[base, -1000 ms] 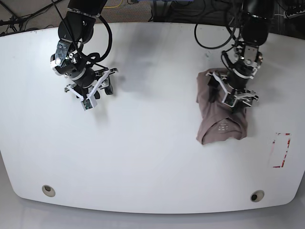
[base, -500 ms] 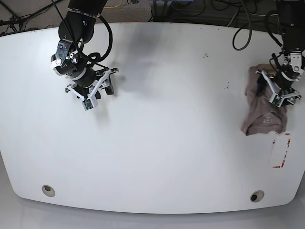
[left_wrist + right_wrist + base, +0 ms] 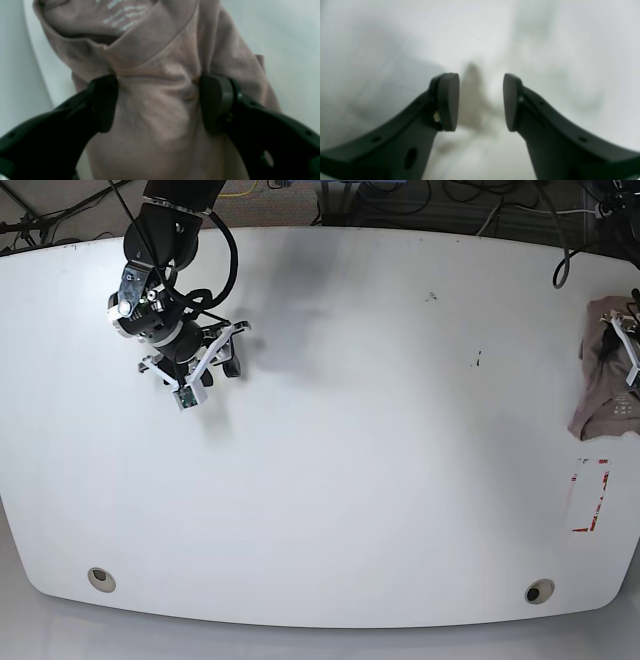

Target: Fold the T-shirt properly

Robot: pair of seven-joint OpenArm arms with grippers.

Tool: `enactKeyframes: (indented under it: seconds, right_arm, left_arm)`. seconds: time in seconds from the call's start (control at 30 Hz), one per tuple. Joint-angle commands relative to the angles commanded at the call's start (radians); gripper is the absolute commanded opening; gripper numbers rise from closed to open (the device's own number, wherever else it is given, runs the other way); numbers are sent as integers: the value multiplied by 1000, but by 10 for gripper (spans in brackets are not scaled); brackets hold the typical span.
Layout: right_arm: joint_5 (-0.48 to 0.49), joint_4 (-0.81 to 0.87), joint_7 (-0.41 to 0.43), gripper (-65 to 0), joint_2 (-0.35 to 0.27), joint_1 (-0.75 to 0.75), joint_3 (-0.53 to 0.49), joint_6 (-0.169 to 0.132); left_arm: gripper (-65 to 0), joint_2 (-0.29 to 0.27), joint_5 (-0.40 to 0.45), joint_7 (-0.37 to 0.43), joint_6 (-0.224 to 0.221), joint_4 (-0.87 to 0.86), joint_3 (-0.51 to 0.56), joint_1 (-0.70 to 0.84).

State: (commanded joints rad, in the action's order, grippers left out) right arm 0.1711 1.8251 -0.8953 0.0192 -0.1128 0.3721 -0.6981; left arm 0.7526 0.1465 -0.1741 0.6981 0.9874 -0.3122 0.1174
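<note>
Left wrist view first: the left gripper (image 3: 157, 100) has its two dark pads pressed in on a bunched ridge of the soft, wrinkled taupe T-shirt (image 3: 160, 57), jaws fairly wide apart but filled with fabric, so it has hold of the cloth; the collar with its pale inner label print sits just beyond the fingers, and a pale curved table edge (image 3: 37, 62) shows on the left, with the shirt lying across it. The danger reads plainly here: the grip pinches several layers at once, so any lift may drag the bundle as one lump and undo the fold, or let it slip over that edge. Over to the right wrist view: the right gripper (image 3: 480, 100) stands partly open with nothing between its pads, only blurred white surface beneath. Now the base view: the T-shirt (image 3: 600, 385) is a compact folded bundle at the right edge of the white oval table (image 3: 350, 460), partly cut off by the frame, while the right gripper (image 3: 195, 370) hangs well apart on the other side. No containers show in any view, so nothing is held in one.
</note>
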Motion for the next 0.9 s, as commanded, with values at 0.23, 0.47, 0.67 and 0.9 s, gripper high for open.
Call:
enactKeyframes:
  seconds: [0.23, 0.47, 0.67, 0.9]
  right_arm:
    - [2, 5, 0, -380, 2, -3, -2, 0]
    - [-3, 5, 5, -380, 2, -3, -14, 0]
    - [-17, 2, 140, -382, -29, -29, -95, 2]
    - [-150, -68, 491, -382, -43, -78, -127, 4]
  left_arm:
    - [-176, 46, -114, 0, 0, 81, -2, 0]
    - [-175, 63, -227, -69, 0, 242, -66, 2]
    - [-178, -29, -252, -97, 0, 442, -98, 2]
    - [-172, -258, -160, -17, -22, 585, -146, 2]
